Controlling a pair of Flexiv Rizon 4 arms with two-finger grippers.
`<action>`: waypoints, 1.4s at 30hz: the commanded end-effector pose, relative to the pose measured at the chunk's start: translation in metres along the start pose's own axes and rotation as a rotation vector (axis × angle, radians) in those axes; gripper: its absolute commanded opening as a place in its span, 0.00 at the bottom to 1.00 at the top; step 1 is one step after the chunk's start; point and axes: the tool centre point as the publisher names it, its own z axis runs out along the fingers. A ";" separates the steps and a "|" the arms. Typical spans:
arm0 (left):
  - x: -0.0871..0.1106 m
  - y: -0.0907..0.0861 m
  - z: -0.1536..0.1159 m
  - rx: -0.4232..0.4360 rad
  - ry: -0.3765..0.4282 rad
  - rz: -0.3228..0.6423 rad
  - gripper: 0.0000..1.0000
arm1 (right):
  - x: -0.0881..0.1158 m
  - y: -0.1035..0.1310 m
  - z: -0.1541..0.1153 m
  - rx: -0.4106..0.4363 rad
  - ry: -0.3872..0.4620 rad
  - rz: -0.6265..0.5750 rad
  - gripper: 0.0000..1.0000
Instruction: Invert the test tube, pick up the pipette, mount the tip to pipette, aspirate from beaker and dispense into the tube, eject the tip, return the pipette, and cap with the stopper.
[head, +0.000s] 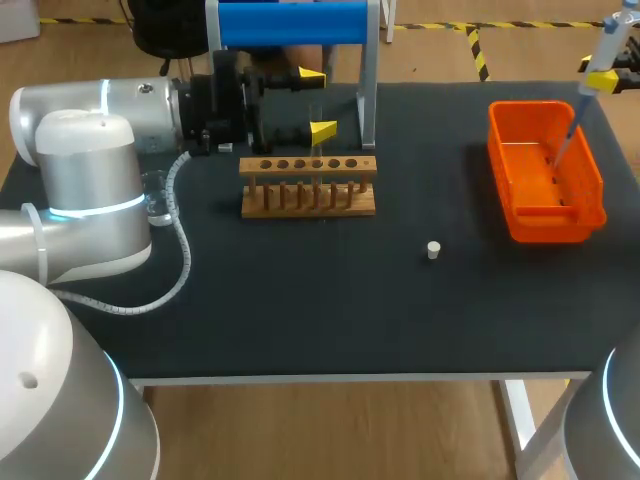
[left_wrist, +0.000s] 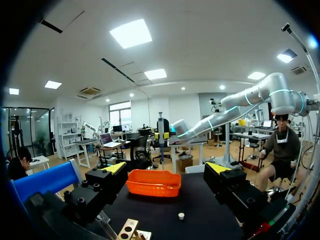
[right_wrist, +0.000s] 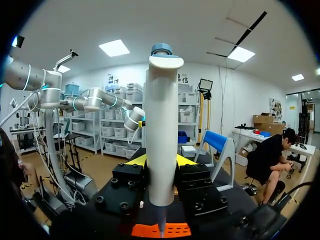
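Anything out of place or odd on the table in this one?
Nothing spilled or knocked over. A clear glass test tube stands in the wooden rack, and the left tool is open and empty. The stopper sits alone on the table.

On my black worktop (head: 300, 320) I see a wooden tube rack (head: 308, 187) towards the back, a blue-topped stand (head: 368, 100) behind it, an orange tray (head: 545, 222) at the right, and a small white stopper (head: 434, 250) standing apart between rack and tray.

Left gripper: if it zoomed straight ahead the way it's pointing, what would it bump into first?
Probably the pipette in the right gripper: it sits straight ahead, framed between the left gripper's open fingers. The orange bin is lower, so it would skim over that.
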 end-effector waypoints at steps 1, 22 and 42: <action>0.000 0.001 0.000 0.003 0.000 0.001 1.00 | 0.000 -0.002 -0.001 0.010 0.013 -0.002 0.00; 0.000 0.001 0.000 0.003 0.000 0.001 1.00 | 0.003 -0.002 -0.002 0.019 0.010 -0.017 0.00; -0.011 -0.007 0.016 -0.015 -0.036 -0.019 1.00 | 0.003 -0.002 -0.002 0.019 0.010 -0.017 0.00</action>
